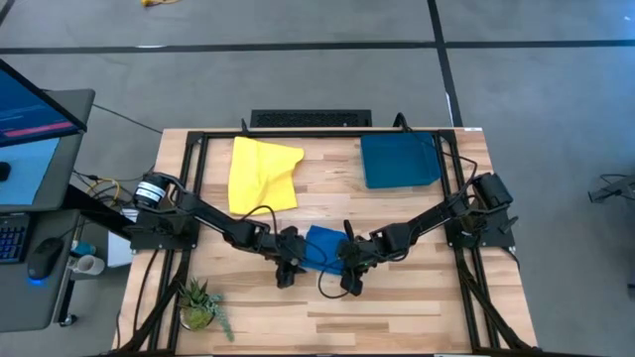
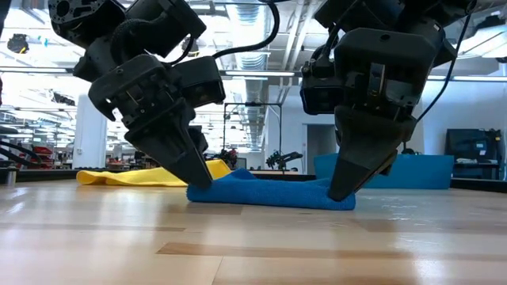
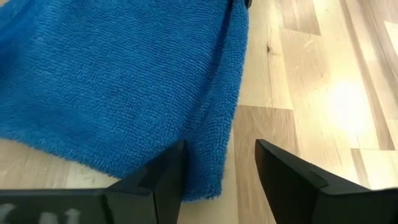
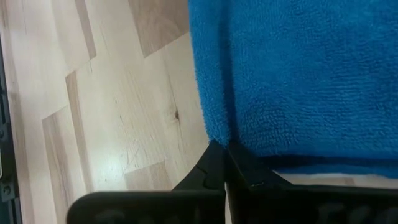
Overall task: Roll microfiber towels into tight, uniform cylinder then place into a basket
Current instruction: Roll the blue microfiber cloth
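The blue towel point(image 1: 319, 246) lies folded and flat on the table's middle. My left gripper point(image 3: 219, 171) is open, slanting down at the towel's left near corner point(image 3: 208, 183), which lies between its two fingers. My right gripper point(image 4: 224, 152) is shut on the towel's right near corner. The yellow towel point(image 1: 263, 174) lies crumpled on the table at the far left. The dark teal basket point(image 1: 399, 161) stands at the far right. My left gripper stands with its open fingers point(image 3: 165, 177) on either side of the towel's corner; whether they touch it I cannot tell. My right gripper pinches the towel's corner edge point(image 4: 217, 134) between its two fingertips, slanting down from the table's right. The towel stays flat on the table point(image 2: 261, 194); how many layers are caught I cannot tell.
A small potted plant point(image 1: 198, 302) stands at the table's near left corner. Bare wood point(image 1: 397, 307) lies in front of the towel. A black frame point(image 1: 193, 149) runs round the table's edges. A desk with a monitor point(image 1: 30, 119) stands to the left.
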Available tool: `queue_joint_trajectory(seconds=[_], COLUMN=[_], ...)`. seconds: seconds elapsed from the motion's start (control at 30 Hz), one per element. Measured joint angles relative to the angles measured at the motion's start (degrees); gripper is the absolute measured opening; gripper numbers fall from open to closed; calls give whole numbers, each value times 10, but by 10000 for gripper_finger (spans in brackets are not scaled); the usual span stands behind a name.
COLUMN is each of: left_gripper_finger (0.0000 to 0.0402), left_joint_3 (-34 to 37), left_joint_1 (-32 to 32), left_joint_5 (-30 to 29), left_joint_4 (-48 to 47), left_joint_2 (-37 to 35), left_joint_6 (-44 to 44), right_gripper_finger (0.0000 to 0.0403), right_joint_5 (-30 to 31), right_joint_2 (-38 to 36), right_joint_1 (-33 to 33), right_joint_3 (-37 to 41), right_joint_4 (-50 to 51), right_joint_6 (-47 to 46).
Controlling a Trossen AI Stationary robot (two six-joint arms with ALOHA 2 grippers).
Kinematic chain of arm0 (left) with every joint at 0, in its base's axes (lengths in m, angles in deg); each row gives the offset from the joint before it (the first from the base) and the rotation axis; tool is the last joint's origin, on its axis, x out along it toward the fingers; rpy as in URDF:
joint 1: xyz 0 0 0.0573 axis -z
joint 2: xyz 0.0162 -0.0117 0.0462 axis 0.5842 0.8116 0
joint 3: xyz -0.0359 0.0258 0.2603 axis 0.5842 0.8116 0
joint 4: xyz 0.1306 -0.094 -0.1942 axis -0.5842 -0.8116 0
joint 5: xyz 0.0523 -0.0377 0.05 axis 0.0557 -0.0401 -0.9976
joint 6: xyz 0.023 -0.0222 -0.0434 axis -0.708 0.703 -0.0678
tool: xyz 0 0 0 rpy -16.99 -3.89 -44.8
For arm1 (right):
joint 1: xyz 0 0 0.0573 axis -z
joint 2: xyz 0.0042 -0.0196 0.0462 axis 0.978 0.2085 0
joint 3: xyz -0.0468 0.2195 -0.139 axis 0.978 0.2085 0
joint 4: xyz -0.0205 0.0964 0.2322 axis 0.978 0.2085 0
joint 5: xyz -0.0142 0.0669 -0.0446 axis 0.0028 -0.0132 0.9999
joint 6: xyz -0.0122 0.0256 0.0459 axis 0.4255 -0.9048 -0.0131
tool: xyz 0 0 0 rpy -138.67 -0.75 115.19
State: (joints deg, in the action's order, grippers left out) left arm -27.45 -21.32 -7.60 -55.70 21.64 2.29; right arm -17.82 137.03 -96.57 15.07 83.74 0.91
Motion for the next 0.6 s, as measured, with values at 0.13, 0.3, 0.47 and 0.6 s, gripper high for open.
queue_joint_trajectory(seconds=[0.13,0.3,0.47,0.6], left_gripper_finger=[179,178,178,178], left_joint_3=[0,0,0,0], left_joint_1=[9,23,45,60], left_joint_5=[-3,-6,-7,-7], left_joint_4=[-8,-34,-17,-13], left_joint_2=[-17,-34,-38,-38], left_joint_6=[0,-23,-68,-105], right_gripper_finger=[11,11,11,11], right_joint_5=[0,1,1,1], right_joint_2=[0,0,0,0], right_joint_1=[0,0,0,0], right_joint_3=[0,0,0,0], right_joint_4=[0,-1,-1,-1], right_joint_6=[0,0,0,0])
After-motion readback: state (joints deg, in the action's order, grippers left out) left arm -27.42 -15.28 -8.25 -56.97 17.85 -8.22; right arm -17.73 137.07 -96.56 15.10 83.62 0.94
